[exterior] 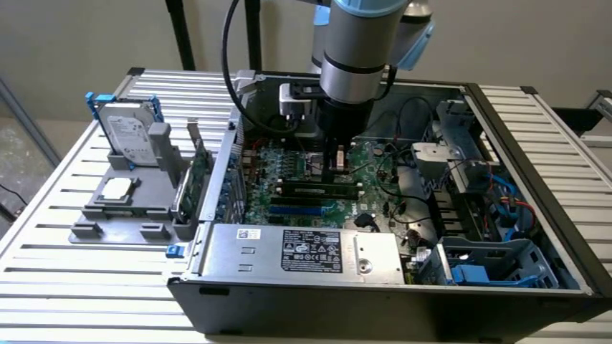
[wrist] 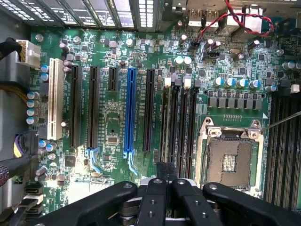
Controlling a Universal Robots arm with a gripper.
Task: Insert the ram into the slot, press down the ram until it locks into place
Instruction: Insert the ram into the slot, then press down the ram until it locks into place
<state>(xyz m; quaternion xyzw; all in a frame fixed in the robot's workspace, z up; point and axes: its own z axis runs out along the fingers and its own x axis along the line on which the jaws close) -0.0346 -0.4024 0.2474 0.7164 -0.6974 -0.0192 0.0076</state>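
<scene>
Reaching down into the open computer case, the end effector hangs over the motherboard in the exterior view, its tip right at the upper edge of the ram. The ram stands on edge in the slot, and the tip meets it toward the exterior view's right end of the stick; whether they actually touch I cannot tell. A blue socket runs parallel just in front, next to a labelled metal box. The case sits on a slatted desk, and at the exterior view's left a grey holder carries a hard drive. In the wrist view, the end effector has its black fingers drawn together with no gap between them, the tips over one end of the slot. This slot is the outermost of a bank of parallel black sockets on the motherboard. An open processor socket lies beside that bank, and a long blue socket lies on its other side.
</scene>
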